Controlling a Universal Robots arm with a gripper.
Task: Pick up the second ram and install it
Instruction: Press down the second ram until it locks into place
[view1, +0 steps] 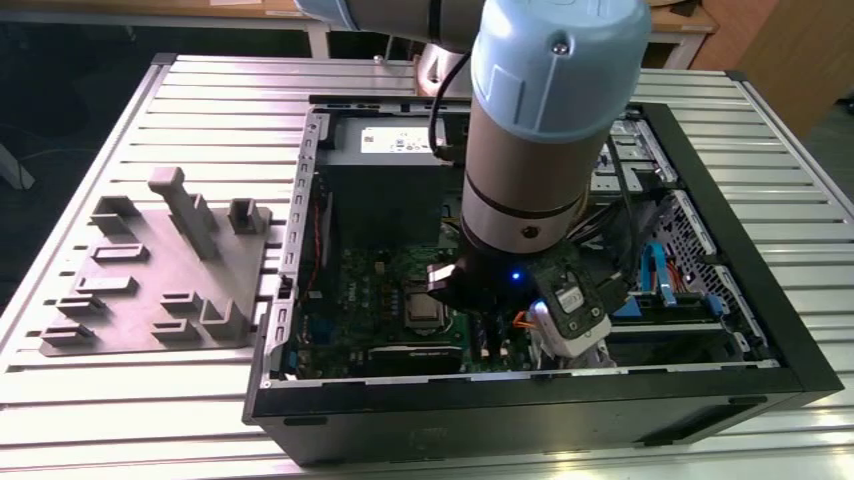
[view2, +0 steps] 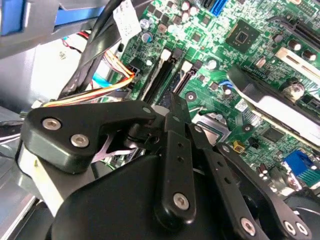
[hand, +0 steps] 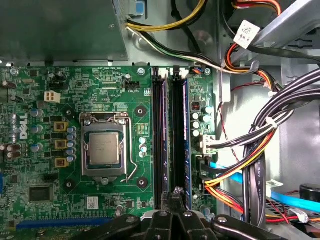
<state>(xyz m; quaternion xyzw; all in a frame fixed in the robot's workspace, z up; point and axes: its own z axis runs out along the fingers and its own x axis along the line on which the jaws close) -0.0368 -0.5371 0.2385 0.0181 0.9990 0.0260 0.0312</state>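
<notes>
Worktop: ribbed metal worktop (view1: 107, 400) carrying an open computer case (view1: 534, 410), with a grey fixture plate (view1: 147, 270) well off to one side of the gripper.
Arm: arm (view1: 547, 120) reaches down into the case, wrist low over the motherboard (hand: 65, 200).
Gripper: gripper (hand: 175, 192) hangs just above the bank of memory slots; in both wrist views its fingers look drawn together to a narrow tip, with nothing visibly clamped between them.
Second ram: second ram (hand: 175, 130) reads as the long dark strip standing in the slot bank and running straight ahead of the fingertips, its near end just beneath them. I cannot tell whether it is fully seated or latched.
Neighbours: another blue-edged strip (hand: 161, 130) stands in the bank just to one side of the gripper's line; the processor socket (hand: 104, 150) lies further out on that side, and a cable bundle (hand: 260, 150) hangs on the other side.
Step in hand: by my judgement, seating the stick in its slot.
Doing it well: press square down on the stick's top edge, keeping the tip centred on its thin width so it cannot slide off onto the adjacent slot.
Force: even and moderate; both ends should go down level, not one corner first.
Hazard: cables close beside the wrist could snag; a tilted push may bend the stick or stress the board.
</notes>
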